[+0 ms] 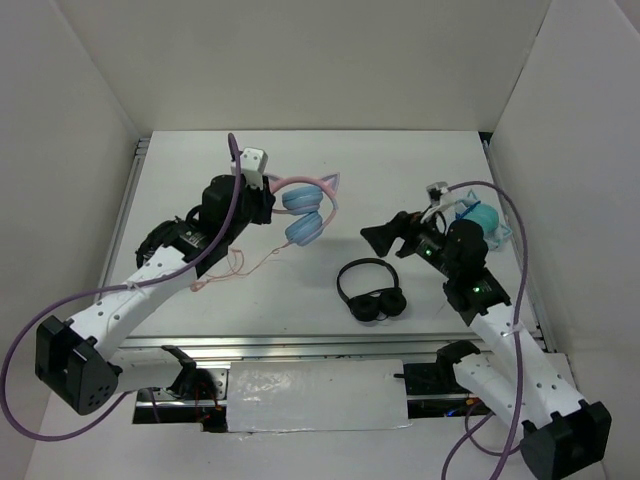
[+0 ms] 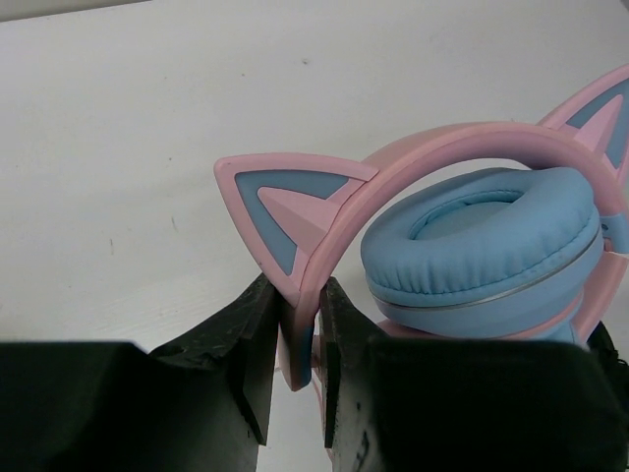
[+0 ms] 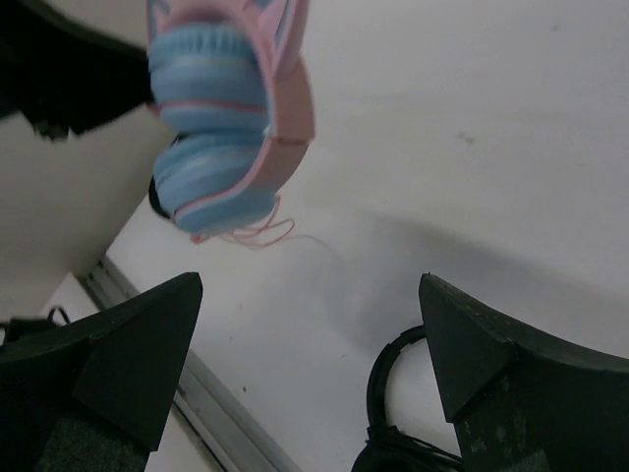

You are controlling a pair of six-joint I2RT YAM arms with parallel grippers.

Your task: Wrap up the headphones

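The headphones have a pink cat-ear band and light blue ear cups. My left gripper holds them lifted above the table. In the left wrist view the gripper is shut on the pink band just below one cat ear, with an ear cup to its right. The thin pink cable hangs down and trails loose on the table. My right gripper is open and empty, to the right of the headphones and apart from them. In the right wrist view its jaws stand wide, with the headphones and cable ahead.
Plain black headphones lie on the table below my right gripper and show in the right wrist view. A teal cat-ear pair lies at the right edge behind the right arm. White walls enclose the table.
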